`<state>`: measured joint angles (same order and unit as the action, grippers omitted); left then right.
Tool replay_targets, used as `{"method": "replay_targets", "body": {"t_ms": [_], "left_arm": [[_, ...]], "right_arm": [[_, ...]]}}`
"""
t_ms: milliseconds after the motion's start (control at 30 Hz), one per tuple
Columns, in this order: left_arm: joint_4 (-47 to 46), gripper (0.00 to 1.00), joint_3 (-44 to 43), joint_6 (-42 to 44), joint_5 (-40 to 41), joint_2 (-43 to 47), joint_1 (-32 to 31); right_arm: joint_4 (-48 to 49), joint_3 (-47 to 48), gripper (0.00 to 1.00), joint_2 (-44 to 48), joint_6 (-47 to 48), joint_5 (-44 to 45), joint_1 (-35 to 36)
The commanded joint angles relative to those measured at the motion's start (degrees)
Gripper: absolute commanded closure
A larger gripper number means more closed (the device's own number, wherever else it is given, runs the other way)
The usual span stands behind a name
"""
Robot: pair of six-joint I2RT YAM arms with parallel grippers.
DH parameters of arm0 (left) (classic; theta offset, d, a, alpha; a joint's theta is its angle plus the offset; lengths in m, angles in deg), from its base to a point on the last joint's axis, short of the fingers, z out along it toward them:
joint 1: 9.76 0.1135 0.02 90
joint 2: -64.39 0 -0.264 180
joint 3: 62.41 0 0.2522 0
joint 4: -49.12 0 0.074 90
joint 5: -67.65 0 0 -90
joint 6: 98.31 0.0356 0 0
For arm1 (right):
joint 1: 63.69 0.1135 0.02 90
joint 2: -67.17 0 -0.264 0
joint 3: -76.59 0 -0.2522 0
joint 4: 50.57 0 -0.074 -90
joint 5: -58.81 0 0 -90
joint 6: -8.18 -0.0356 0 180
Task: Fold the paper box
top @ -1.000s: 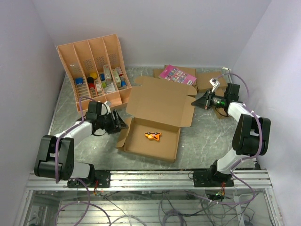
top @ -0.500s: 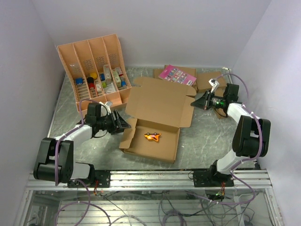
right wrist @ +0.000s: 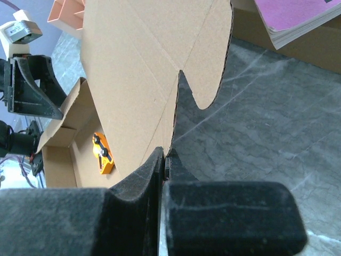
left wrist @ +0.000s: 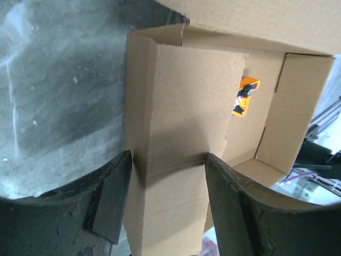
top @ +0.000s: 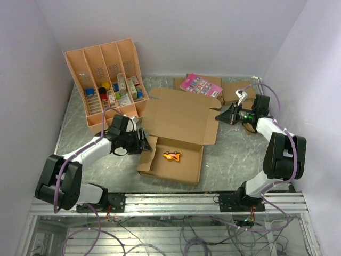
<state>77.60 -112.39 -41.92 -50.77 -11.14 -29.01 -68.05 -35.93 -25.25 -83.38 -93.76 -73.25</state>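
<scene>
**Paper box.** The paper box [top: 178, 141] lies on the grey marbled table [top: 234, 154], near the centre, between the 2 arms. Its tray is open to the top and its lid panel tilts up at the rear. 1 small orange part [top: 172, 155] rests on the tray floor.

**Left gripper.** The left gripper [left wrist: 168, 181] is at the tray's left side. Its jaws are apart, and the raised left side flap spans the gap between the 2 fingers [left wrist: 114, 192].

**Right gripper.** The right gripper [right wrist: 162, 160] is pinched together on the edge of the lid's right tab.

**Surroundings.** An orange-tan compartment tray [top: 106, 80] stands at rear left. A pink booklet [top: 201, 84] lies on a smaller brown box at the rear.
</scene>
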Motion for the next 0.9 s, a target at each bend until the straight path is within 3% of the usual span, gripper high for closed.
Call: {"method": "replay_targets", "body": {"t_ms": [0, 133, 233, 333, 467, 533, 667, 867], "left_arm": [[7.0, 0.33, -3.2, 1.7, 9.5, -1.2, -3.2], [7.8, 0.36, -3.8, 0.9, 13.4, -3.0, -6.0], [8.9, 0.46, -4.7, 0.5, 16.6, -5.0, -8.2], [9.6, 0.50, -5.3, 0.1, 19.3, -6.9, -9.9], [11.8, 0.81, -6.8, -0.4, 23.8, -9.7, -11.9], [12.9, 0.87, -7.5, -0.4, 26.0, -11.1, -12.6], [14.7, 0.93, -9.2, -0.9, 30.7, -12.2, -14.9], [19.8, 0.93, -13.5, -1.3, 41.4, -14.4, -18.8]], "right_arm": [[1.0, -1.0, 1.00, 1.3, 0.4, 0.7, 0.7], [1.1, -1.1, 1.00, 1.5, 0.4, 0.7, 0.7], [1.2, -1.2, 1.00, 1.7, 0.5, 0.8, 0.8], [1.2, -1.3, 1.00, 1.7, 0.6, 0.7, 0.8], [1.1, -1.4, 1.00, 1.8, 0.7, 0.6, 0.9], [0.9, -1.3, 1.00, 1.9, 0.8, 0.6, 0.9], [0.8, -1.3, 1.00, 2.0, 1.0, 0.5, 0.9], [1.2, -1.6, 1.00, 3.0, 0.7, 0.3, 0.9]]}}
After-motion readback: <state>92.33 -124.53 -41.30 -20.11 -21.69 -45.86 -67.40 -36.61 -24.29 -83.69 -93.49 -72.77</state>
